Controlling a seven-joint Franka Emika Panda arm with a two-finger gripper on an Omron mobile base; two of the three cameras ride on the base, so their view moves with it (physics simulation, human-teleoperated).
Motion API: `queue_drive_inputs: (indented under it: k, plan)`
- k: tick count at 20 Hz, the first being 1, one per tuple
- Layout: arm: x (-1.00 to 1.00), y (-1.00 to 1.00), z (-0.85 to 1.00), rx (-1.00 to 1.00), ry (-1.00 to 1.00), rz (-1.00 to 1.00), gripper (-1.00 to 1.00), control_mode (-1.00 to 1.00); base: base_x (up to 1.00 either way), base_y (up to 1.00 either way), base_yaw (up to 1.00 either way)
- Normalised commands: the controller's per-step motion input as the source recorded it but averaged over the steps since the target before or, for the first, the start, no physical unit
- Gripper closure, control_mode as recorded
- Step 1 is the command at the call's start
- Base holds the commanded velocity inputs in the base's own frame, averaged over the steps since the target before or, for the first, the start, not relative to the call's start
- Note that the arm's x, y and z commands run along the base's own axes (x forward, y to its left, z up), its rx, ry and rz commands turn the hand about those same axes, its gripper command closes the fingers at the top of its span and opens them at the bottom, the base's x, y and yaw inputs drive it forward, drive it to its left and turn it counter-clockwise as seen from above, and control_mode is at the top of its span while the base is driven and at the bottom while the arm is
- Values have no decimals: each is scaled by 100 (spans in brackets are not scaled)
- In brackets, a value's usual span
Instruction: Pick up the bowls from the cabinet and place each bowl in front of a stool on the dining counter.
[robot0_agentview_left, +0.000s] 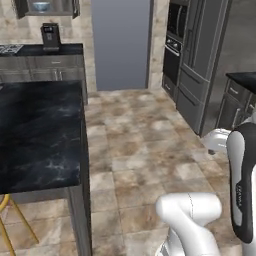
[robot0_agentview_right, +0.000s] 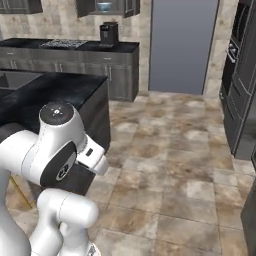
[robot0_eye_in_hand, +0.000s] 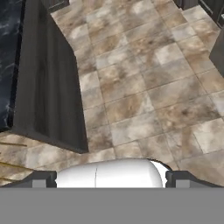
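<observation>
Close in, the gripper pointed down at the tiled floor; the fingers showed wide apart, so I could tell it was open. Beside it stood the dining counter, a yellow stool tucked under. Far back, a blue-patterned bowl sat in the open wall cabinet above the coffee machine.
</observation>
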Motion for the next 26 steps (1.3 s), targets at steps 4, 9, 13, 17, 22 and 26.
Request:
queue_drive_inputs:
  k: [4,9,13,17,22,26]
  plan:
    - [0,0,0,0,0,0,-100,100,90,-53,-4]
    - [0,0,0,0,0,0,-100,100,100,-8,0]
    - [0,0,0,0,0,0,-100,100,100,-17,0]
    - [0,0,0,0,0,0,-100,100,100,-49,1]
    - [0,0,0,0,0,0,-100,100,100,-49,15]
    - [0,0,0,0,0,0,-100,100,100,-52,23]
